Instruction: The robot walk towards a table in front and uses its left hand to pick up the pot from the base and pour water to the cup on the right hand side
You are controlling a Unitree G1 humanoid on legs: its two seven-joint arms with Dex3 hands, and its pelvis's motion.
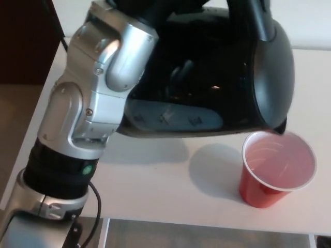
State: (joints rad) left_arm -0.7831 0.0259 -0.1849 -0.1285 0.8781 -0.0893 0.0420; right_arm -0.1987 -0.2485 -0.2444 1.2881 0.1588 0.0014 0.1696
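Observation:
A large black pot (217, 77) hangs in the air over the white table (155, 175), filling the upper middle of the head view. Its spout points down to the right, just above the far rim of a red cup (276, 168) with a white inside. My left hand (170, 13) is shut on the pot's top at the upper edge of the picture, mostly out of view. The silver left forearm (98, 88) rises from the lower left. The cup stands upright near the table's front right. No right hand shows.
The table's front edge (181, 219) runs along the bottom, with grey floor below it. A dark brown surface (26, 41) lies past the table's left edge. A pale wall closes the back.

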